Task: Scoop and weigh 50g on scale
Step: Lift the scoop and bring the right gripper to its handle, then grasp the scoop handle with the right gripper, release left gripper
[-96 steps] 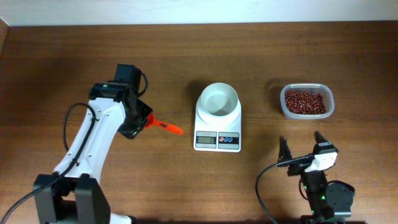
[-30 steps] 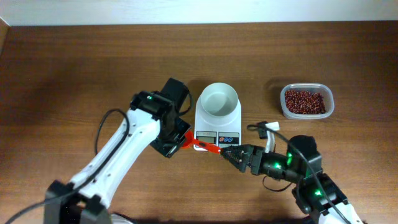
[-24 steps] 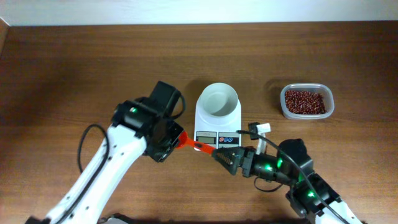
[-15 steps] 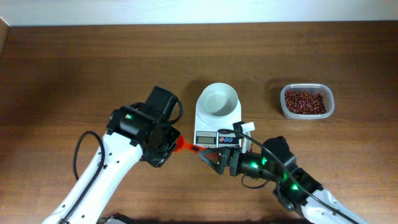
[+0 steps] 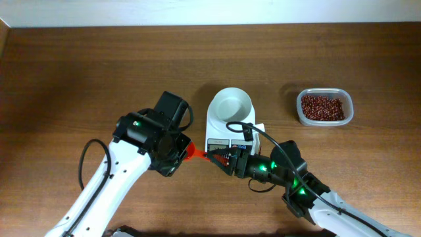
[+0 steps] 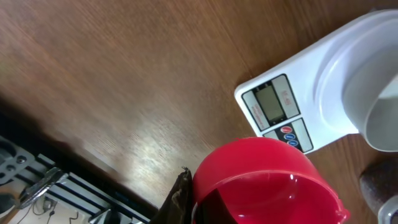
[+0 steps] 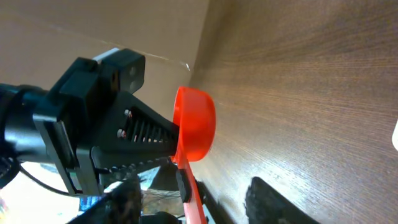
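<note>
Two robot arms meet over a single red scoop [image 5: 195,153] just in front of the one white scale [image 5: 216,131] on a brown wooden surface [image 5: 99,66]. The left arm [image 5: 105,184] reaches in from the scale's front left, and its claw [image 5: 184,150] is clamped on the scoop at the cup end. The handle points along the scale's front edge. The right arm [image 5: 316,197] comes from the scale's front right. Its claw [image 5: 220,158] has its two fingers apart, one on each side of the handle, and the right wrist view shows bare wood between the handle and one finger. Whether the other finger touches the handle cannot be told.

One round white bowl [image 5: 231,105] sits on the scale's platform and appears empty. The scale's one grey display [image 6: 272,106] and three small buttons [image 6: 288,135], one red and two blue, face the arms. The display cannot be read from any of the three views.

The beans [image 5: 322,106], a loose heap of many small red-brown grains, lie in one clear plastic tub [image 5: 350,108]. The tub stands well apart to the right of the scale, level with the bowl. The scoop's cup, seen close from the left wrist, holds none of them.
</note>
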### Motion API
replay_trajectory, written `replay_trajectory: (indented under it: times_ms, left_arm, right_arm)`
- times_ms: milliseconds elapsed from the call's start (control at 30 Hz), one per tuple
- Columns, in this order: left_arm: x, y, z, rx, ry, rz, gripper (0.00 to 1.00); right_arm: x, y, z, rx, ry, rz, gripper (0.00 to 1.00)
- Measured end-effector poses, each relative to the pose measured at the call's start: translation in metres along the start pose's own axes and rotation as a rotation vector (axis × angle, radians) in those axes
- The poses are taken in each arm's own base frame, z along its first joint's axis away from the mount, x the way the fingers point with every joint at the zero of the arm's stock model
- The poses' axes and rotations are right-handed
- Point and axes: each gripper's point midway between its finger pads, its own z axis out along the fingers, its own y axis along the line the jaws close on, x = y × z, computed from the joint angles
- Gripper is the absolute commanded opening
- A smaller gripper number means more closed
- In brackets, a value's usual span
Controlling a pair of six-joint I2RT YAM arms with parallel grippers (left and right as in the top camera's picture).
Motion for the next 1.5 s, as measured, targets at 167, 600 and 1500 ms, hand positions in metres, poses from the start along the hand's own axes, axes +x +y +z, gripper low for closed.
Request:
replay_trajectory:
  times_ms: [167, 600, 1500]
  left_arm:
    - [0.006, -0.003, 0.000, 0.009, 0.005, 0.019, 0.00]
    - [0.008, -0.003, 0.001, 0.007, 0.010, -0.035, 0.00]
    - [0.011, -0.002, 0.001, 0.000, 0.013, -0.049, 0.14]
  right_arm:
    - [0.000, 0.007, 0.000, -0.030, 0.006, 0.019, 0.45]
    - [0.003, 0.014, 0.000, -0.058, 0.029, 0.118, 0.34]
    - [0.003, 0.013, 0.000, -0.054, 0.033, 0.153, 0.07]
